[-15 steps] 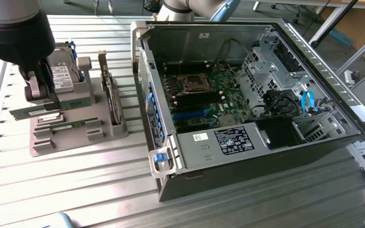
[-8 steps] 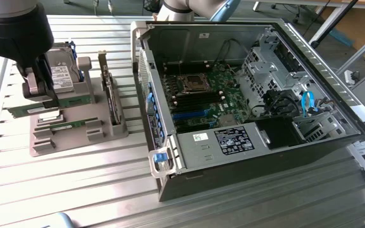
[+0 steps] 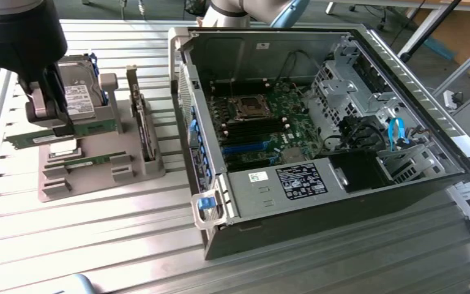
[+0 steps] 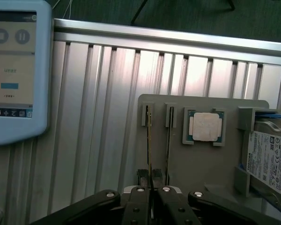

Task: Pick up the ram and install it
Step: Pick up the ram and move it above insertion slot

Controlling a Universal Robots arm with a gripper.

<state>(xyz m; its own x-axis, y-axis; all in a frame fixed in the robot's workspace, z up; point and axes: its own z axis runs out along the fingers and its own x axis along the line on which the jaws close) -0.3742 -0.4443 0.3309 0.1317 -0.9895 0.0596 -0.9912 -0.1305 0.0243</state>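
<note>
The ram (image 4: 149, 140) is a thin green stick seen edge-on, held in the air above the grey holder (image 4: 225, 105). My gripper (image 4: 150, 180) has its two fingers pressed against the stick's sides near its middle, shut on it. A second stick (image 4: 168, 140) stands parallel in a slot of the holder. In the exterior view my gripper (image 3: 51, 125) hangs low over the holder (image 3: 96, 180) at the exterior view's left, and a green ram stick (image 3: 31, 140) shows just under the fingers. Another green stick (image 3: 88, 162) lies nearer the holder's front.
The holder also carries a square silver processor (image 4: 205, 126), a hard drive (image 3: 84, 92) and an upright expansion card (image 3: 141, 122). An open computer case (image 3: 317, 202) with its motherboard (image 3: 259, 122) lies at the exterior view's right. A pendant screen (image 4: 14, 70) lies on the ribbed aluminium table (image 4: 98, 117).
</note>
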